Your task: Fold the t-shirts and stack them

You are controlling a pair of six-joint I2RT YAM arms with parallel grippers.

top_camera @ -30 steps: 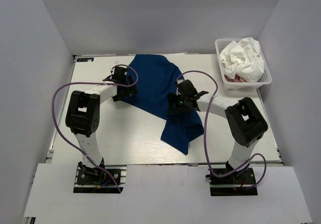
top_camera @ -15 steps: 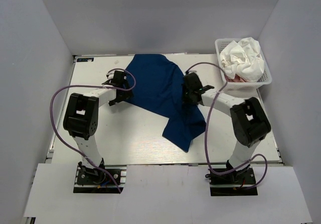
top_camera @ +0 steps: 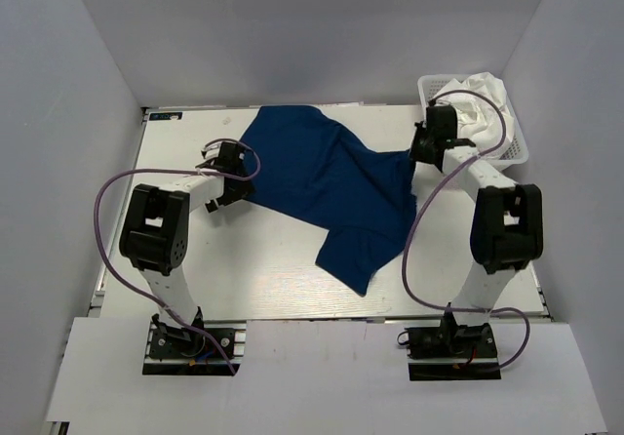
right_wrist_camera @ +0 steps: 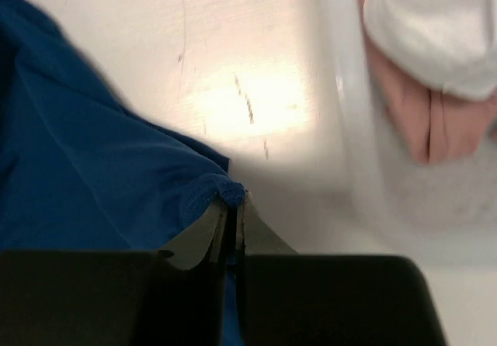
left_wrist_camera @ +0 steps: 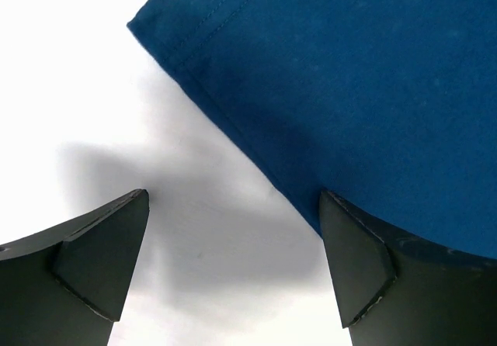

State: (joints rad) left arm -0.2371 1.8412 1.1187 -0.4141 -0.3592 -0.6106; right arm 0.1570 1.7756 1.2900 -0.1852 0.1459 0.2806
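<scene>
A navy blue t-shirt point(top_camera: 322, 177) lies spread and rumpled across the middle of the table point(top_camera: 253, 259). My right gripper point(top_camera: 417, 152) is shut on its right edge, the hem pinched between the fingertips point(right_wrist_camera: 233, 202), close to the basket. My left gripper point(top_camera: 234, 177) stands open at the shirt's left edge. Its right finger point(left_wrist_camera: 357, 268) rests against the navy blue t-shirt point(left_wrist_camera: 349, 74) while the left finger point(left_wrist_camera: 101, 261) is over bare table. A white t-shirt point(top_camera: 478, 113) and a pink one point(right_wrist_camera: 408, 117) lie bunched in the basket.
The white mesh basket point(top_camera: 517, 147) stands at the table's back right corner, its wall point(right_wrist_camera: 349, 121) right beside my right gripper. Grey walls close in the table on three sides. Purple cables loop from both arms.
My right gripper shut on the navy shirt's edge and pulled it right and back toward the basket, stretching the cloth out. The left gripper shifted slightly left along the shirt's edge.
</scene>
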